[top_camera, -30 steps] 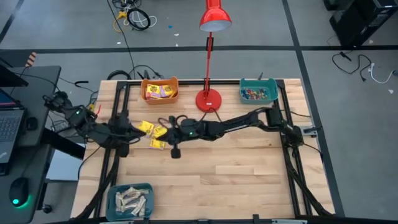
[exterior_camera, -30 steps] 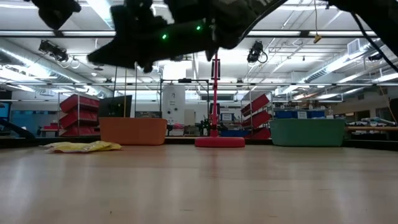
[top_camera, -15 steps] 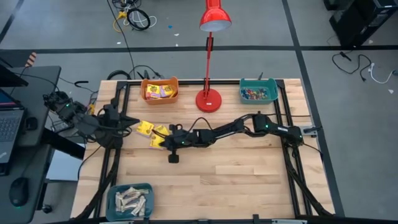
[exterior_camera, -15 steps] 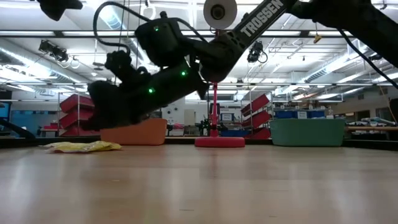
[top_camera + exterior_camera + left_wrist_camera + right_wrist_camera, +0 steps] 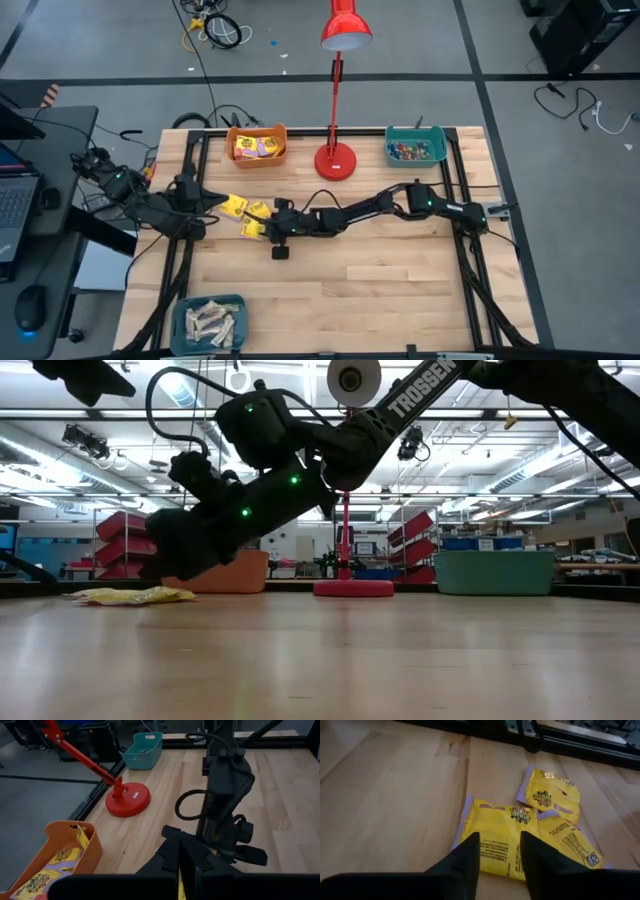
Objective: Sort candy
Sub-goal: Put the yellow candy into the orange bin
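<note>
While low over desk: right gripper (image 5: pixel 499 851), jaws apart above yellow packets (image 5: pixel 506 836)
left gripper (image 5: pixel 186 856): jaws together, holding nothing

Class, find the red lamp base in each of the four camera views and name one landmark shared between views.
High view: red lamp base, table's far edge, centre.
Low view: centre background.
Left wrist view: beside the orange bin.
Right wrist view: not in it.
Shared landmark: orange bin.

Grey floor (image 5: pixel 120 50), red shelving (image 5: pixel 125 545)
</note>
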Controlling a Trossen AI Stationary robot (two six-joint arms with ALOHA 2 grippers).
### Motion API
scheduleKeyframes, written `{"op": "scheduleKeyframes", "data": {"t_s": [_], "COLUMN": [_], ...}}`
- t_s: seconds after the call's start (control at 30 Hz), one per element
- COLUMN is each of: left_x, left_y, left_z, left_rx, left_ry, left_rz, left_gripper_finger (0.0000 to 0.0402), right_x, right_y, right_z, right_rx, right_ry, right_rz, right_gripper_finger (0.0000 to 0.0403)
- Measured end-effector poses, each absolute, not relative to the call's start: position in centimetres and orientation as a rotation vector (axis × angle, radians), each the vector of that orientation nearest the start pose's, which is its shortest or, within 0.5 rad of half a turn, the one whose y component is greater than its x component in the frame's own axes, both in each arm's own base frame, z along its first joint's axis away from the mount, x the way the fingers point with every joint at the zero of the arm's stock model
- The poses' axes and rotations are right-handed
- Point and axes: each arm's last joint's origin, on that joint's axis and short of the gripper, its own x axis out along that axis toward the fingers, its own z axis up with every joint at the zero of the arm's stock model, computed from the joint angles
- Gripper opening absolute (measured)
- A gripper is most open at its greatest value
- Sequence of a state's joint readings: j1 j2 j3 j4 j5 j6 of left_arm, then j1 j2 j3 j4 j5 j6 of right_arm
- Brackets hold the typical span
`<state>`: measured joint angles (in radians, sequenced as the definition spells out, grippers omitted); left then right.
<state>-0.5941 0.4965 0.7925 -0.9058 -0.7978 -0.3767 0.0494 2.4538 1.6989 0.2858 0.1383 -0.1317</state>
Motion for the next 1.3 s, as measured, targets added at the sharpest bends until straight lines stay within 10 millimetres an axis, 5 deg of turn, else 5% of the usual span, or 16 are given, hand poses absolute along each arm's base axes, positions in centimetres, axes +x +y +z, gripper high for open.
{"op": "scheduleKeyframes", "data": {"t_s": [0.27, 0.63, 0.8, 1.03, 1.3], "left_x": [7.6, 7.8, 7.9, 8.3, 9.3], "left_y": [-2.6, -2.7, -2.8, -3.1, -3.8], "left_z": [30.9, 31.0, 31.0, 29.7, 27.2], "left_rx": [0.019, 0.011, 0.010, 0.012, 0.000], "left_ry": [0.410, 0.399, 0.402, 0.419, 0.411], "left_rz": [0.286, 0.284, 0.285, 0.291, 0.287], "left_gripper_finger": [0.0004, 0.0004, 0.0004, 0.0004, 0.0004], "right_x": [52.8, 53.1, 53.0, 53.0, 52.9], "right_y": [2.3, 1.8, 1.5, 1.3, 0.7], "right_z": [10.1, 7.0, 7.0, 6.9, 7.7], "right_rx": [-0.164, -0.085, -0.086, -0.099, -0.089], "right_ry": [0.498, 0.495, 0.500, 0.510, 0.516], "right_rz": [-0.056, -0.088, -0.094, -0.092, -0.102], "right_gripper_finger": [0.0173, 0.0168, 0.0133, 0.0016, 0.0001]}}
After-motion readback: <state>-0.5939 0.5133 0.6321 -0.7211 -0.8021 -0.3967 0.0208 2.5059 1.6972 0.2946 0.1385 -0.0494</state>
